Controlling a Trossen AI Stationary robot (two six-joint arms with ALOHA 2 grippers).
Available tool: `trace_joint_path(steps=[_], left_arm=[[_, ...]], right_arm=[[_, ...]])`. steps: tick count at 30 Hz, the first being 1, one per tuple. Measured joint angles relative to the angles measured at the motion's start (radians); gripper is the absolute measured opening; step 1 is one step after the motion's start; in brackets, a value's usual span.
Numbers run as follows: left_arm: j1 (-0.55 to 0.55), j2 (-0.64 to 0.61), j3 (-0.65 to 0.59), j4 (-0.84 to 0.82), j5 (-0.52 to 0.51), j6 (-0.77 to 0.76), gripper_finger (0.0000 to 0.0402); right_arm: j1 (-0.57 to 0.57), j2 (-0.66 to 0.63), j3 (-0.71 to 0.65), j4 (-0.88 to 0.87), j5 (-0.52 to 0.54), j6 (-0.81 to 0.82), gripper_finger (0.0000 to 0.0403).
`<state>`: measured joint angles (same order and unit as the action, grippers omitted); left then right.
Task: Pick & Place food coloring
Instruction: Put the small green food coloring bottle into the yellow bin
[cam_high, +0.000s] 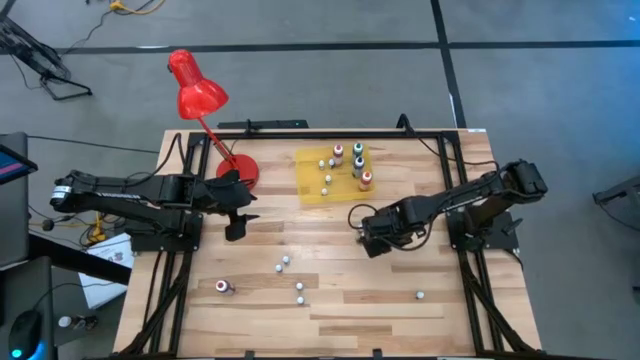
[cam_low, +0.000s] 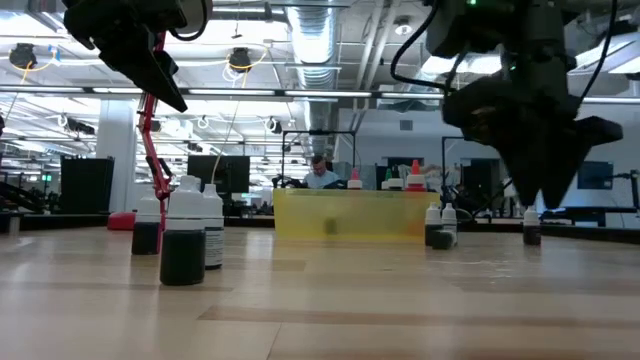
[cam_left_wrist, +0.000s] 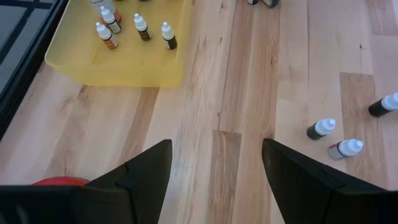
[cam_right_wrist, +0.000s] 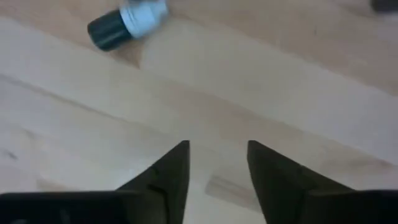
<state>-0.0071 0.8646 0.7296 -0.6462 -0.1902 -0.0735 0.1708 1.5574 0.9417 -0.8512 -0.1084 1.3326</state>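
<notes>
Right gripper (cam_high: 368, 236) hangs low over the wood just near of the yellow tray (cam_high: 312, 185), and its wrist view shows the two dark fingers (cam_right_wrist: 169, 171) parted with nothing between them — only bare board, with one dark food coloring bottle (cam_right_wrist: 126, 23) lying on its side a little way beyond the tips. Left gripper (cam_high: 235, 225) waits beside the red desk lamp (cam_high: 197, 95), its fingers spread wide and empty.

Several food coloring bottles (cam_high: 345, 165) already stand in the tray; others are scattered on the near half of the table (cam_high: 400, 300), among them a reddish one (cam_high: 224, 287) at the near left and a lone one (cam_high: 420, 295) at the near right.

My worry is the toppled bottle: it is round and lying flat, so a finger that touches it off-centre would likely roll it away rather than trap it. A descent too close to the tray edge could also nudge the tray and tip the upright bottles inside.

From above, the right arm covers its own fingertips, so the lying bottle cannot be placed there. Most loose bottles read only as pale dots, colours unclear. In the low view the tray wall hides all but the tops of what stands behind it.
</notes>
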Motion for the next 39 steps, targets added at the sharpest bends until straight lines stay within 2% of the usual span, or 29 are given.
trace_joint_path(steps=[4, 7, 11, 17, 19, 25, 30, 39], left_arm=[[0.0, 0.0, 0.0, -0.013, 0.0, 0.01, 0.0242], [0.0, 0.0, 0.0, -0.018, 0.0, 0.01, 0.0242], [0.0, 0.0, 0.0, -0.012, 0.0, 0.01, 0.0242], [0.0, 0.0, 0.0, -0.005, 0.0, 0.009, 0.0242], [0.0, 0.0, 0.0, 0.003, 0.0, 0.003, 0.0242], [0.0, 0.0, 0.0, 0.016, 0.0, -0.017, 0.0242], [0.0, 0.0, 0.0, 0.009, 0.0, -0.018, 0.0242], [0.0, 0.0, 0.0, 0.008, 0.0, -0.01, 0.0242]], right_arm=[[0.016, 0.0, 0.0, 0.063, 0.067, 0.01, 0.0183], [0.03, 0.0, 0.0, 0.072, 0.138, 0.014, 0.019], [0.03, 0.0, 0.0, 0.059, 0.223, 0.01, 0.0188], [0.004, 0.0, 0.0, 0.075, 0.433, -0.134, 0.0178], [-0.016, 0.0, 0.0, 0.09, 0.473, -0.163, 0.0175], [-0.09, 0.0, 0.0, 0.16, 0.477, -0.215, 0.0179], [-0.121, 0.009, 0.0, 0.164, 0.418, -0.216, 0.0197], [-0.118, 0.138, 0.0, 0.221, 0.352, -0.218, 0.0203]])
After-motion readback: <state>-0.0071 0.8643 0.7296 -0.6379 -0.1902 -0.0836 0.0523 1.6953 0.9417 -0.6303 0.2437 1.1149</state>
